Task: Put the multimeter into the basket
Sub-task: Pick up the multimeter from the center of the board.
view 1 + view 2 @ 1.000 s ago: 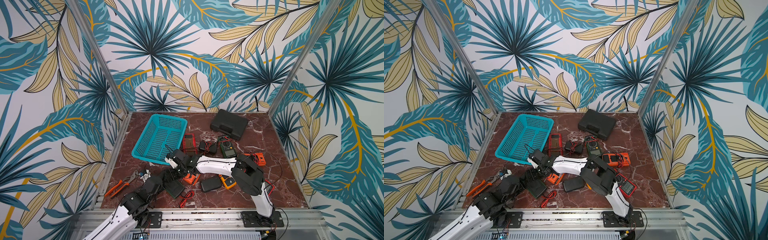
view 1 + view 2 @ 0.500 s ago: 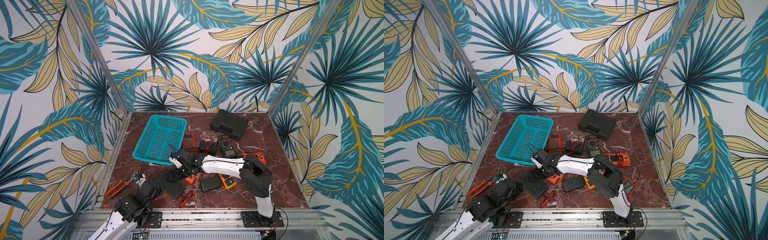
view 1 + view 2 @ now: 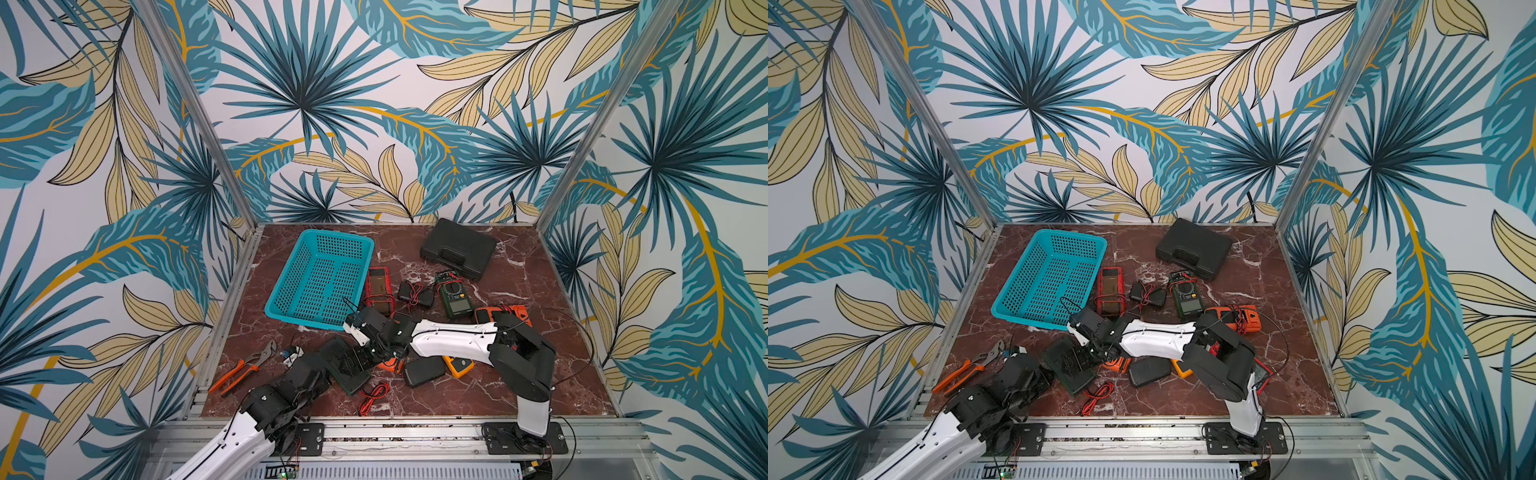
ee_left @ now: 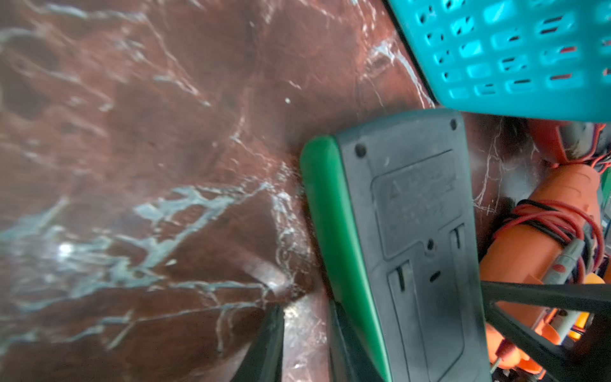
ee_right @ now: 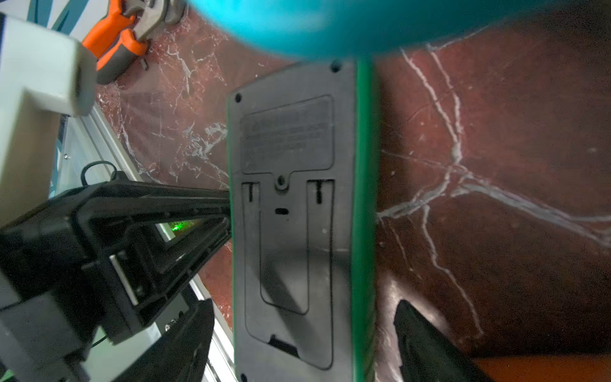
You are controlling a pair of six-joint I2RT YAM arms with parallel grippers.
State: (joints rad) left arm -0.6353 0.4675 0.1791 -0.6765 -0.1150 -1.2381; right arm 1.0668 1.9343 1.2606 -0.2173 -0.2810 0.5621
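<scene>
A multimeter (image 3: pixel 353 380) with a green rim lies face down, black back up, just in front of the teal basket (image 3: pixel 299 318), in both top views (image 3: pixel 1073 374). My right gripper (image 5: pixel 307 347) stands open over it, one finger on each long side with a gap at both. My left gripper (image 4: pixel 305 347) is shut on nothing, only marble showing in the slit. One of its fingers (image 4: pixel 344 347) lies against the multimeter's (image 4: pixel 413 231) green edge. From the right wrist, those fingertips (image 5: pixel 224 211) meet the multimeter's (image 5: pixel 291 231) side. The basket (image 3: pixel 1025 320) holds nothing.
Around it lie a red meter (image 3: pixel 379 286), a green meter face up (image 3: pixel 455 295), an orange one (image 3: pixel 515 311), a yellow one (image 3: pixel 457 365), a black pouch (image 3: pixel 424 370) and red leads (image 3: pixel 374 395). Pliers (image 3: pixel 241 368) lie front left, a black case (image 3: pixel 457 249) at the back.
My left gripper's jaws have closed beside the multimeter. The right arm's elbow has shifted a little to the right, its gripper staying over the multimeter.
</scene>
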